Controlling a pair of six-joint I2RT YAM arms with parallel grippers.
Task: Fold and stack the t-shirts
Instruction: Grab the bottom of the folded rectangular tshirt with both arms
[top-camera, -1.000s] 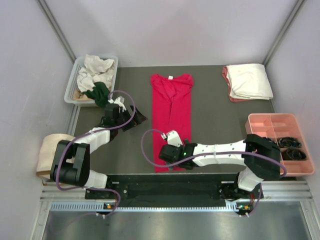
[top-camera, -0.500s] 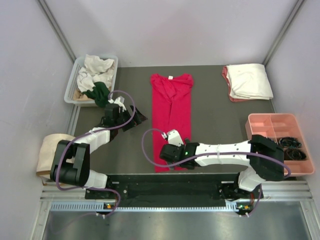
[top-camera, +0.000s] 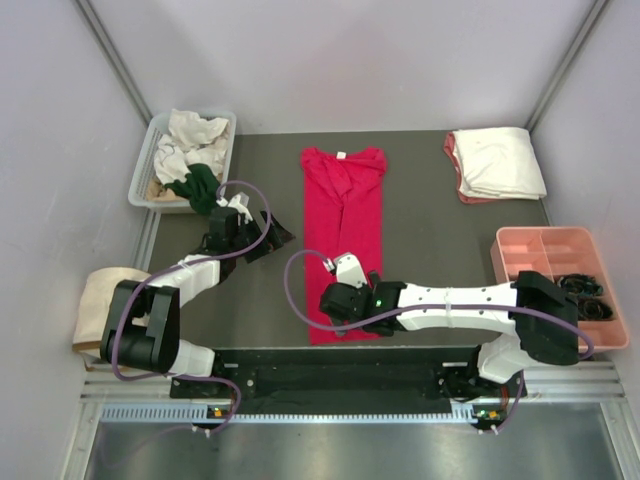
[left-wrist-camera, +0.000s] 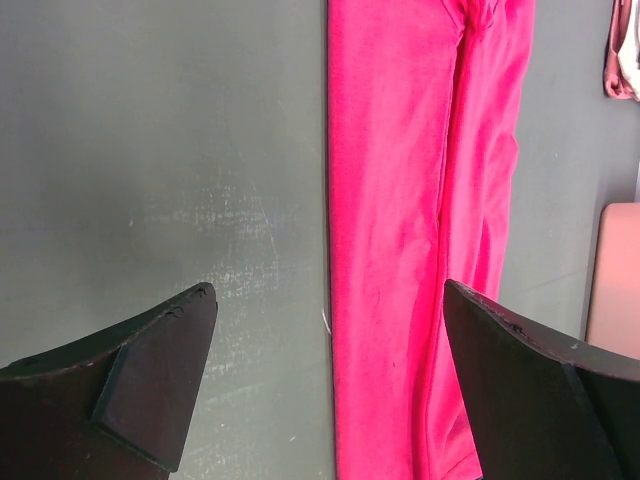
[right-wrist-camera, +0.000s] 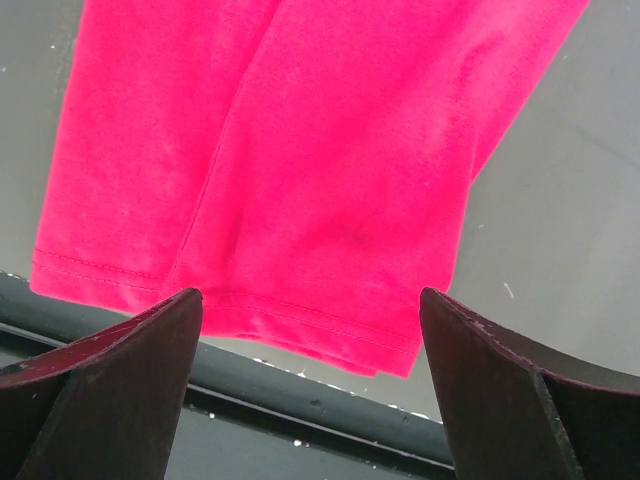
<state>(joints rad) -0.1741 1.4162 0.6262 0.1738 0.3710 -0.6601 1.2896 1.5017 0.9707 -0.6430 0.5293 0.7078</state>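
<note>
On the dark grey tabletop (top-camera: 430, 240), a crimson-red cloth t-shirt (top-camera: 345, 220), folded into a long narrow strip, lies with its length running near to far and its collar at the far end. The right pincer (right-wrist-camera: 310, 295) hangs wide open and empty over the near hem. The left pincer (left-wrist-camera: 328, 288), likewise spread, sits off the shirt's left edge. Over the last second the right elbow has shifted outward; the shirt is unmoved.

White-and-black arms (top-camera: 450, 300), purple cables (top-camera: 287, 285), black fingers (right-wrist-camera: 110, 390)

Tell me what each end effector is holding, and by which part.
Nothing. The left end effector and right end effector are both open, the right above the hem of the shirt.
</note>
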